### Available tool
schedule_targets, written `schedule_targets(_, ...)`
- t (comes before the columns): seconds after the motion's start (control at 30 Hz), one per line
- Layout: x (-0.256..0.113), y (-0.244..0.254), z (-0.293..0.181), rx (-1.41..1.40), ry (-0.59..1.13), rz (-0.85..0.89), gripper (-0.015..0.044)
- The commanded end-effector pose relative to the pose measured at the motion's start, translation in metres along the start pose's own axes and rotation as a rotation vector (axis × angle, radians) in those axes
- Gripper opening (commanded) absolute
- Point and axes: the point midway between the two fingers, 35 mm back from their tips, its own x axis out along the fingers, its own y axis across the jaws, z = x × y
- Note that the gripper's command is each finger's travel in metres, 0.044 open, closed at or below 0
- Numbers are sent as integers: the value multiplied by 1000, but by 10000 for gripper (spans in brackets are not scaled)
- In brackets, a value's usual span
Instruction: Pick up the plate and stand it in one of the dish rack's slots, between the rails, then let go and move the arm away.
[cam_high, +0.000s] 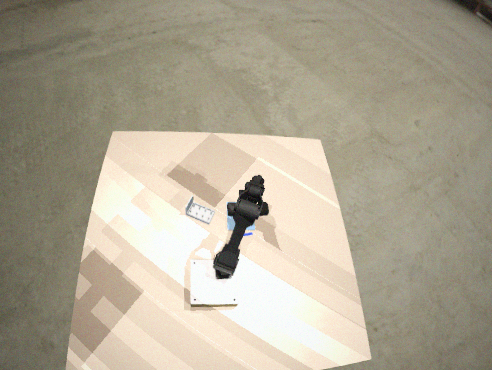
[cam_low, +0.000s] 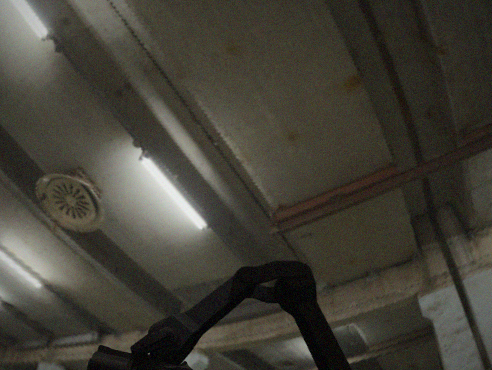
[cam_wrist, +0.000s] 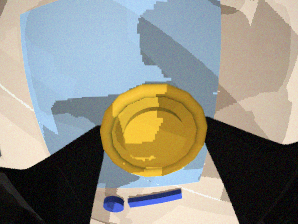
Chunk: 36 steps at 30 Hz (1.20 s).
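on the pale, wood-toned bench (cam_high: 300, 320) (cam_wrist: 260, 65) lay a light blue mat (cam_high: 231, 223) (cam_wrist: 80, 55) and the dish rack (cam_high: 201, 211).

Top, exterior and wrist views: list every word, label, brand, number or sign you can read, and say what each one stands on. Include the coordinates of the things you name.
No readable text in any view.
Plate (cam_wrist: 152, 130): no lettering on the part that shows.
Light-blue mat (cam_high: 233, 223) (cam_wrist: 90, 50): none seen.
Blue disc (cam_wrist: 113, 203) and bar (cam_high: 247, 234) (cam_wrist: 155, 198): plain shapes, no letters.
Dish rack (cam_high: 200, 212): too small to rule out fine print.
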Motion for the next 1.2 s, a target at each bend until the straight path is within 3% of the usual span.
schedule_targets(0.0, 1, 0, -1, -4, 4, -2, 286)
schedule_targets(0.37, -42, -4, 10, -4, 3, -2, 0)
schedule_targets(1.17, -155, -6, 17, -4, 2, -2, 0)
